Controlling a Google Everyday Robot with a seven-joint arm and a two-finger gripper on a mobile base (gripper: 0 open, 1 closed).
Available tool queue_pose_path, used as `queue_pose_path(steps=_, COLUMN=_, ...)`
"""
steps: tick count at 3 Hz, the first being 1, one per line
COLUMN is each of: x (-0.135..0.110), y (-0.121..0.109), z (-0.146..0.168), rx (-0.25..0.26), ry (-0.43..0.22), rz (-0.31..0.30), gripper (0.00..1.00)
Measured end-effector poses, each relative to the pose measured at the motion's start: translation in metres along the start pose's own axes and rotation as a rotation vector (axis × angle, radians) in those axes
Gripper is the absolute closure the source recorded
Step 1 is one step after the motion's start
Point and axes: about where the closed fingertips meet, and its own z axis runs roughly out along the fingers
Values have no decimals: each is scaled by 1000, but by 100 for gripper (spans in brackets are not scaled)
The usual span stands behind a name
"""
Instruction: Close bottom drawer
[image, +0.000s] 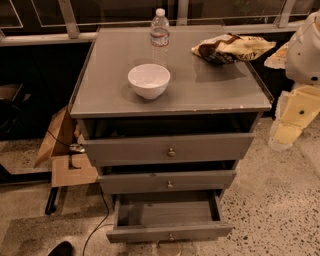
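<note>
The bottom drawer is the lowest of three grey drawers in a grey cabinet. It is pulled far out, showing its bare brownish inside and a small round knob on its front. The middle drawer and the top drawer stand slightly out. My arm comes in at the right edge. My gripper hangs beside the cabinet's right side, above the height of the cabinet top and well above and to the right of the bottom drawer, touching nothing.
On the cabinet top stand a white bowl, a water bottle and a chip bag. Cardboard pieces and a black cable lie on the floor to the left. A dark object lies at the bottom left.
</note>
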Motion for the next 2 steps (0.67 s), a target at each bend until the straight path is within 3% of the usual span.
queue_pose_path(steps=1, x=0, y=0, z=0, rx=0, ry=0, rz=0, gripper=0)
queue_pose_path(steps=2, x=0, y=0, z=0, rx=0, ry=0, rz=0, gripper=16)
